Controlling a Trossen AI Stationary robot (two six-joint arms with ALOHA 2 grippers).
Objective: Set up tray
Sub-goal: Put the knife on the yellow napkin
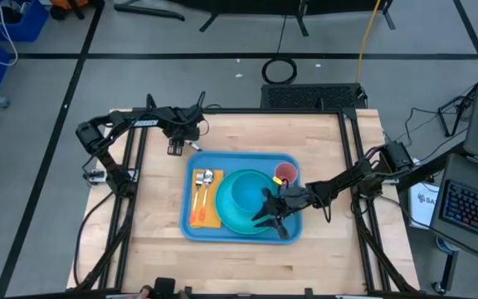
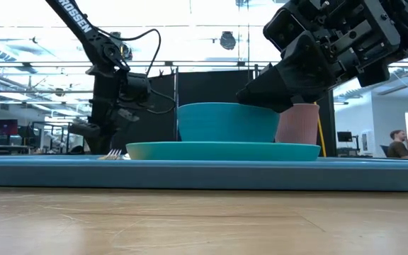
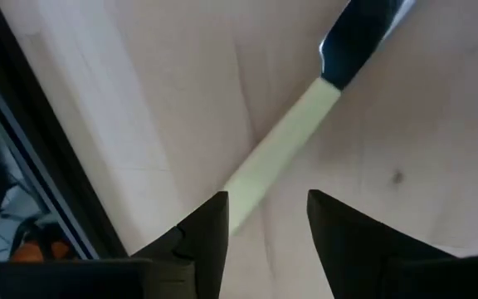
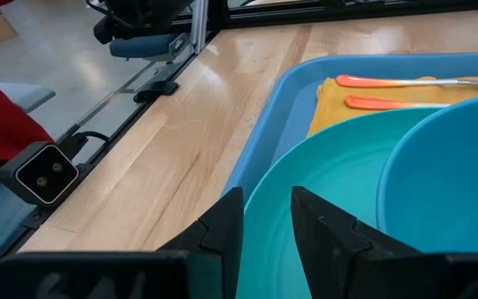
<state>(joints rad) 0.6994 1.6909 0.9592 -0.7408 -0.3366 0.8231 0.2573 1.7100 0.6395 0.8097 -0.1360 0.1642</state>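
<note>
The light-blue tray [image 1: 239, 232] lies mid-table. It carries a teal plate [image 1: 226, 220] with a teal bowl [image 1: 243, 195] on it, a pink cup [image 1: 285, 173], and a yellow-orange napkin [image 1: 208, 218] bearing an orange-handled fork and spoon [image 1: 202, 189]. A knife [image 3: 297, 124] with a pale handle and dark blade lies flat on the wood beyond the tray's far-left corner. My left gripper [image 3: 268, 208] is open, low over the handle's free end. My right gripper [image 4: 268, 212] is open with a narrow gap, above the plate's near-right rim [image 4: 260, 203] beside the bowl. My left gripper points down at the knife's handle end [image 3: 243, 187], which runs under one finger [image 3: 210, 228]. I cannot tell whether that finger touches it. The knife lies flat on the table.
Black frame rails [image 1: 131, 191] run along the table's left and right sides. Bare wood [image 1: 239, 257] lies between the tray and the near edge. A black mat [image 1: 309, 95] sits past the far edge. A person [image 2: 401, 144] sits in the room behind.
</note>
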